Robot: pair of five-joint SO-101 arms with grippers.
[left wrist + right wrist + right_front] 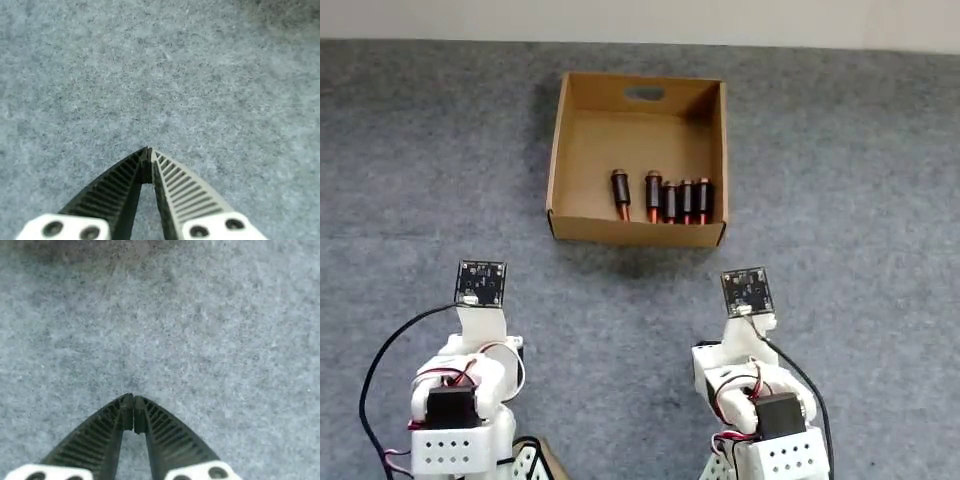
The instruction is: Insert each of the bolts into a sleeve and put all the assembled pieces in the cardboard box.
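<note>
The cardboard box (575,150) sits in the upper centre of the high view, open side up, on the grey felt counter (860,200). Five assembled pieces lie inside it in a row along its lower wall. One (620,192) lies slightly apart at the left. The other four ( (653,194), (670,201), (687,200), (704,199)) are packed side by side toward the lower right corner. Each has its long axis running top to bottom in the frame, and on the two leftmost a copper end pokes out toward the lower wall.

The left arm (470,370) stands at the lower left and the right arm (755,390) at the lower right, both well apart from the box. The left fingers (117,187) are clenched tip to tip with nothing between them, above bare felt. The right fingers (100,435) are clenched the same way and also grasp nothing.
</note>
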